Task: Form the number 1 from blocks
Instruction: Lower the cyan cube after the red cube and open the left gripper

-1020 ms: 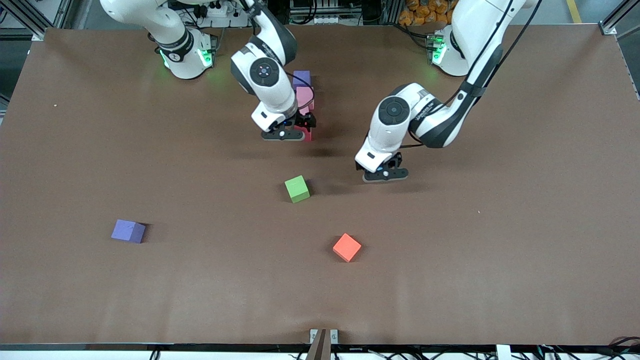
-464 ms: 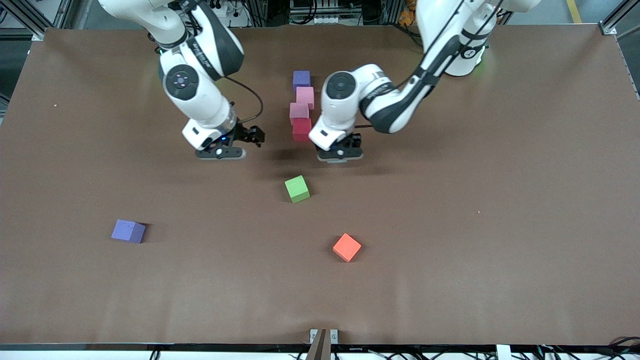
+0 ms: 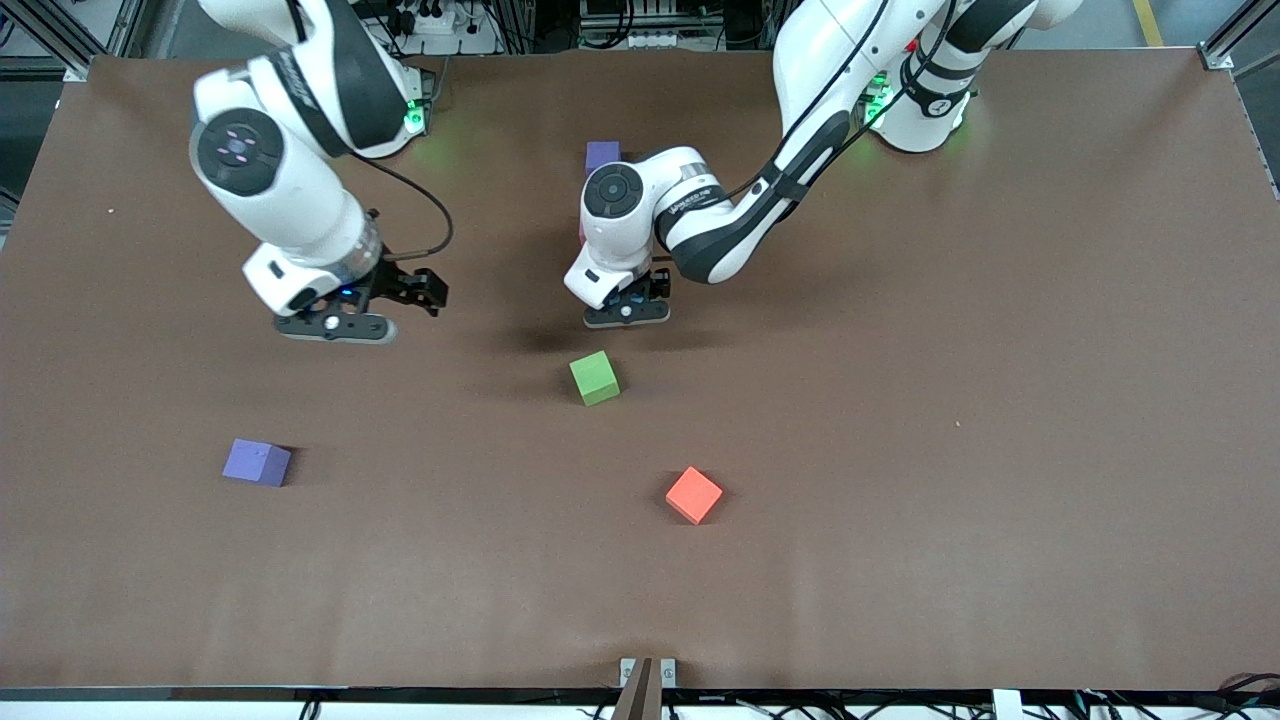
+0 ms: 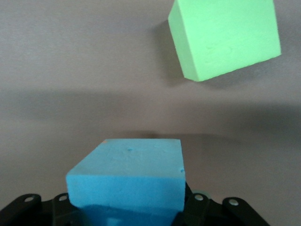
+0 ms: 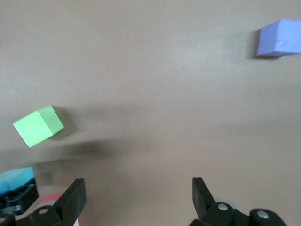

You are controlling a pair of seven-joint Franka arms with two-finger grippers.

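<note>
1. The left gripper (image 3: 628,300) clamps the blue block (image 4: 128,179) above the table, beside the green block (image 3: 594,377).
2. The right gripper (image 5: 136,197) hangs open, waiting.
3. The foam looks light and squashy; flat opposite faces suit gripping.

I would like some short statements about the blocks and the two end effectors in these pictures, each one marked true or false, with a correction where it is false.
1. The left end effector holds a light blue block. True.
2. The right end effector is shut on a purple block. False: its fingers are open and hold nothing; it is over bare table.
3. The green block lies nearer to the front camera than the left end effector's spot over the table. True.
4. The orange block touches the green block. False: they lie apart, the orange one nearer to the front camera.
5. One purple block lies alone toward the right arm's end of the table. True.
</note>
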